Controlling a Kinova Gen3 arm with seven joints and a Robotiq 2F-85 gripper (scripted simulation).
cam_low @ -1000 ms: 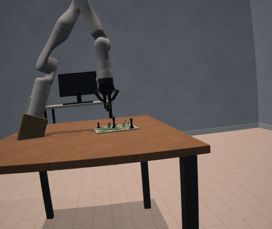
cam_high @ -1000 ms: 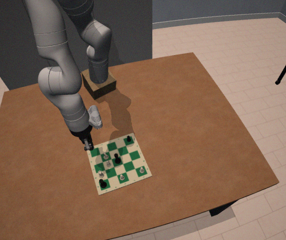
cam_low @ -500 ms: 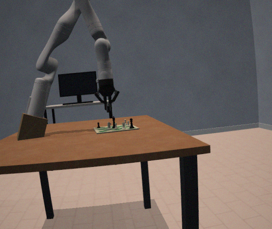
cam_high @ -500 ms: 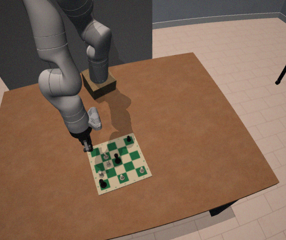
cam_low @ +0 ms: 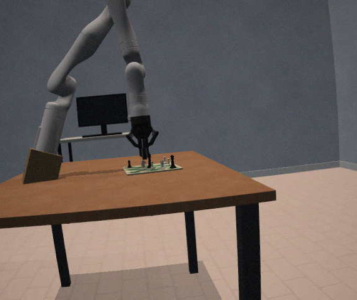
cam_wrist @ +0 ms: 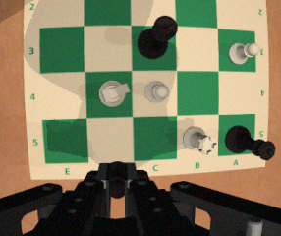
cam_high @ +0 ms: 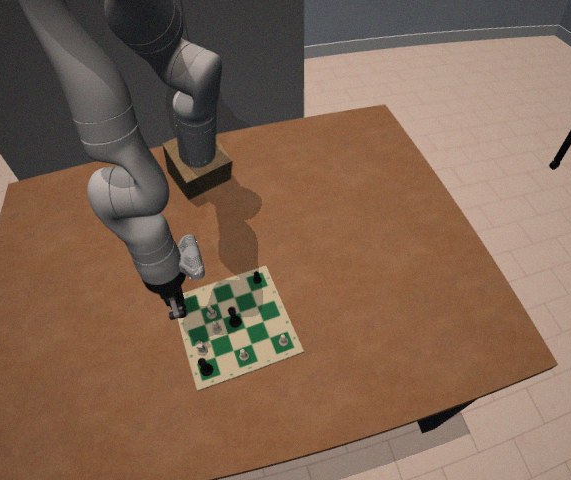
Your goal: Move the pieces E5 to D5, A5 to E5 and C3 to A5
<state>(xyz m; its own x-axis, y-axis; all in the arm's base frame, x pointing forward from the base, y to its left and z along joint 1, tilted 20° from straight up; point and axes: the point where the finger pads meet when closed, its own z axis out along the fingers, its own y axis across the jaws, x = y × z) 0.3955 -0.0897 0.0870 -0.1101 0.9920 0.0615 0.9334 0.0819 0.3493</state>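
Note:
My gripper (cam_high: 176, 313) (cam_low: 144, 157) (cam_wrist: 117, 177) is shut, apparently on a small black piece; its dark round top (cam_wrist: 117, 189) shows between the fingers and its lower part is hidden. It hangs above the board's row-5 edge, near D5 and E5. E5 (cam_wrist: 67, 143) and D5 (cam_wrist: 110, 139) carry no piece. A tall black piece (cam_high: 206, 367) (cam_low: 172, 162) (cam_wrist: 238, 139) stands upright on A5. Another tall black piece (cam_high: 234, 320) (cam_wrist: 152, 45) stands upright on C3.
A white knight (cam_high: 211, 312) (cam_wrist: 112, 93) stands on D4, a white pawn (cam_high: 216, 327) (cam_wrist: 156, 91) on C4, a white rook (cam_high: 201, 348) (cam_wrist: 194, 137) on B5. White pawns stand on A3 (cam_wrist: 238, 53) and A1 (cam_high: 282, 340), a black pawn (cam_high: 256, 277) on E1.

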